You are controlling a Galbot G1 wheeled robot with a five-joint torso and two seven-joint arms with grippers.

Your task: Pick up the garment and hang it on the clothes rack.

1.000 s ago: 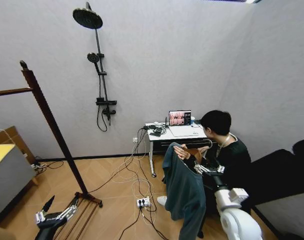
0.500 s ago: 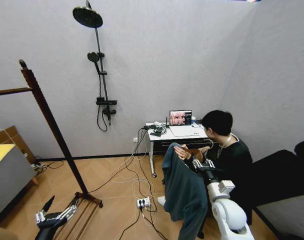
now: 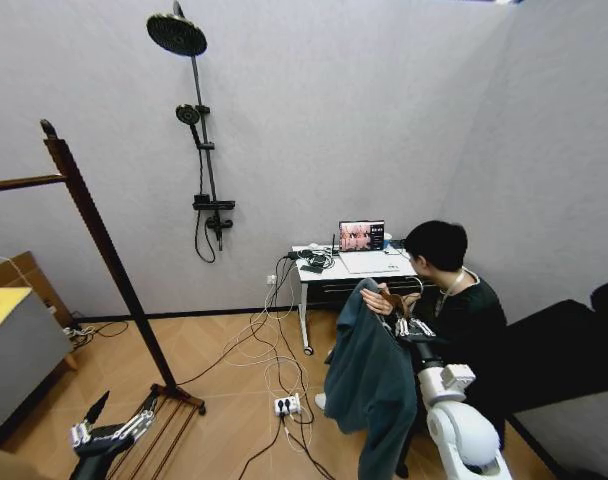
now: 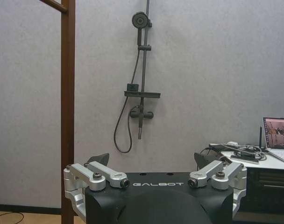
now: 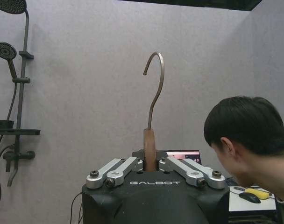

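We count one garment (image 3: 369, 385), dark teal, on one wooden hanger (image 5: 150, 148) with a single metal hook. One clothes rack (image 3: 94, 232) stands here, with one post in sight. We see two grippers: the left gripper (image 3: 96, 428) and the right gripper (image 3: 409, 327). One person, one laptop (image 3: 362, 237), one small table (image 3: 314, 273), two shower heads on one rail.

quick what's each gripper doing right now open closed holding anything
Left gripper: open, empty, low beside the clothes rack.
Right gripper: shut on the wooden hanger of the garment.
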